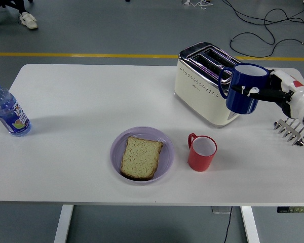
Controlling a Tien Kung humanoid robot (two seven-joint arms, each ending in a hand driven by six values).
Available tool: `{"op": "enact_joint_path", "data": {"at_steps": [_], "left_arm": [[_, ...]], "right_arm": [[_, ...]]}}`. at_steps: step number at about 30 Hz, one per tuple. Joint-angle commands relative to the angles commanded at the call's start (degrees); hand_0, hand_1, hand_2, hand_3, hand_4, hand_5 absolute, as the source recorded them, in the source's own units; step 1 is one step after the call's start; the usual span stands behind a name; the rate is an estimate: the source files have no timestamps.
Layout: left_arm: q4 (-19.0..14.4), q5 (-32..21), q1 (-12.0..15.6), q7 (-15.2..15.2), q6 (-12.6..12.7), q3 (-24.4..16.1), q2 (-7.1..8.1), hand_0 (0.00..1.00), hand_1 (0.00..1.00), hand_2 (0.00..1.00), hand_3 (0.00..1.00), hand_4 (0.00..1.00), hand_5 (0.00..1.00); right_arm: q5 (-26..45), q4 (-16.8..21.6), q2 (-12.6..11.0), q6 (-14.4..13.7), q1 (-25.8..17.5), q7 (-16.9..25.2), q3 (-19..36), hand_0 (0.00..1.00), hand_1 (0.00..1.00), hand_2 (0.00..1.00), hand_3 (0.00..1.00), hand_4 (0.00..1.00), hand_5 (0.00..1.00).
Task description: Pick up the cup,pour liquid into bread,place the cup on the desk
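- Sitting nearest on the white table (76,101): a purple plate (141,154) with one slice of bread (140,157) on it, flat and untouched.
- Just right of the plate, a red cup (201,152), upright, handle to the left.
- Far left, a water bottle (8,110) standing near the edge.
- Further back on the right, the right hand (273,94) clamped around the blue cup (244,94), held in the air, upright, handle to the left.
- Right behind the blue cup, a cream toaster (209,83), partly hidden.
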Motion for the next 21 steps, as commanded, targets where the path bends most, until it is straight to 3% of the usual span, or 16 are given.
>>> {"op": "enact_joint_path", "data": {"at_steps": [8,16,21], "left_arm": [[0.0,0.7,0.1,0.0,0.0,-0.7,0.00,0.657,0.692,0.709,0.591,0.296,0.895],[0.0,1.3,0.0,-0.1,0.3,-1.0,0.00,0.657,0.691,0.709,0.591,0.296,0.895],[0.0,1.2,-0.2,-0.1,0.2,-0.9,0.00,0.656,0.690,0.709,0.591,0.296,0.895]], "right_arm": [[-1.7,-2.6,1.0,-2.7,-3.5,5.2,2.3,0.369,0.315,0.454,0.504,0.573,0.038],[-4.8,-6.8,3.3,-8.6,-7.0,16.8,1.5,0.369,0.314,0.456,0.504,0.571,0.039],[-5.3,-9.5,4.3,-10.4,-10.1,24.4,1.1,0.369,0.316,0.456,0.504,0.568,0.039]]}}
